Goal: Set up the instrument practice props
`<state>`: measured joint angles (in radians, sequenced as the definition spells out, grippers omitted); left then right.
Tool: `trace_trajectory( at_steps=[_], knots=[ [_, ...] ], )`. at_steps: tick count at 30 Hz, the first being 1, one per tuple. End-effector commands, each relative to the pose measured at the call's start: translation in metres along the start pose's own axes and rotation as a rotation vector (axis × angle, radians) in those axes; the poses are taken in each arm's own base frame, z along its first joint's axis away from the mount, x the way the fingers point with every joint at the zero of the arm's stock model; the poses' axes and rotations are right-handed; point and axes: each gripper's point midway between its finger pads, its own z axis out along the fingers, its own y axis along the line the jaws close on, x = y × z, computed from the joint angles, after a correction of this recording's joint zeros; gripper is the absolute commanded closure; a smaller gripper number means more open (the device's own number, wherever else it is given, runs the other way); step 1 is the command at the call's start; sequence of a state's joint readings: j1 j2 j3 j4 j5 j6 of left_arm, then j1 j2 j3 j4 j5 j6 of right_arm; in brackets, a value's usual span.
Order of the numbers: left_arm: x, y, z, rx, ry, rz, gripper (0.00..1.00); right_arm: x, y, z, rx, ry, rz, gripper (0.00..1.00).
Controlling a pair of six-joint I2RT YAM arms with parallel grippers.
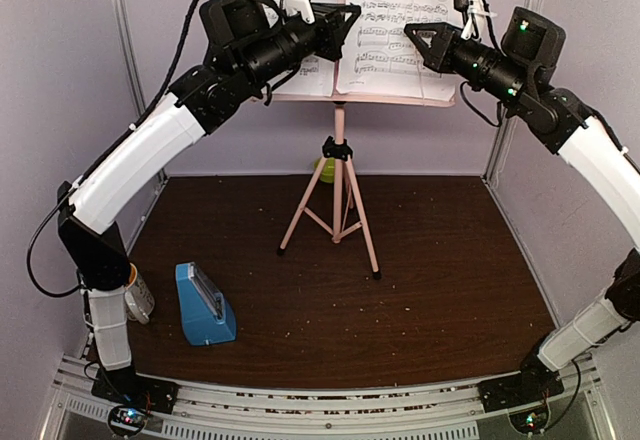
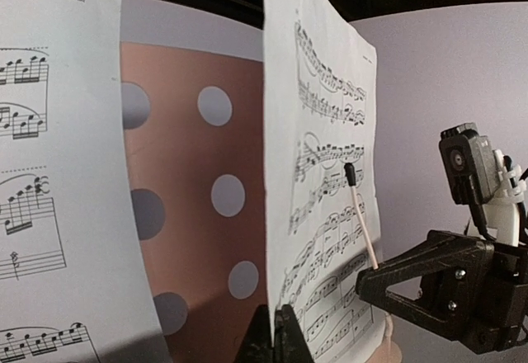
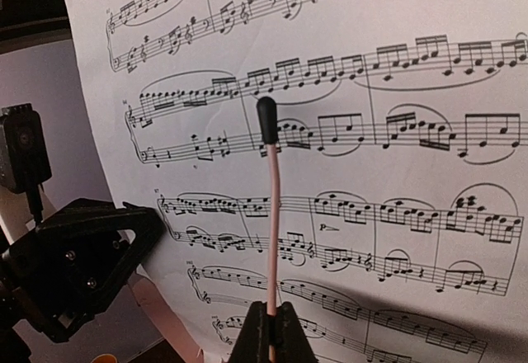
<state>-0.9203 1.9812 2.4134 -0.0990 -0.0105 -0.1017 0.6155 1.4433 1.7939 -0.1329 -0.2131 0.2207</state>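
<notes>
Two end effectors, both up at the stand's desk. Left end effector (image 2: 275, 323): fingers together, pinching the inner edge of the right sheet-music page (image 2: 323, 140), which curls off the desk there. Right end effector (image 3: 272, 323): clamped on the thin pink retainer rod (image 3: 271, 214), black-tipped, lying upright across that same page. Left sheet-music page (image 2: 41, 181) lies flat on the perforated desk (image 2: 186, 153), with pink and round holes showing between the pages. Pink music stand (image 1: 339, 205) stands on its tripod mid-surface (image 1: 430, 290), toward the back wall. Blue metronome (image 1: 205, 305) is upright front left, well apart from the stand. Cream mug (image 1: 140, 297) sits just left of it, partly behind the left arm. Green bowl (image 1: 325, 169) is behind the tripod, mostly hidden.
</notes>
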Motion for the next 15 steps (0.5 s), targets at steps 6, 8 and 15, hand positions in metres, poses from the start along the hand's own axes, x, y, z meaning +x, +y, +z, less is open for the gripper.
trace_trajectory(
  at_steps=[6,8,15],
  knots=[
    [-0.017,0.003,-0.004,-0.018,-0.03,0.029,0.94,-0.018,0.008,-0.012,-0.027,-0.056,0.005,1.0],
    [-0.016,0.003,-0.006,-0.023,-0.021,0.03,0.91,-0.018,0.008,-0.012,-0.027,-0.056,0.006,0.99],
    [-0.033,0.005,-0.016,-0.031,-0.044,0.028,0.68,-0.02,0.01,-0.014,-0.032,-0.06,0.014,0.8]
  ],
)
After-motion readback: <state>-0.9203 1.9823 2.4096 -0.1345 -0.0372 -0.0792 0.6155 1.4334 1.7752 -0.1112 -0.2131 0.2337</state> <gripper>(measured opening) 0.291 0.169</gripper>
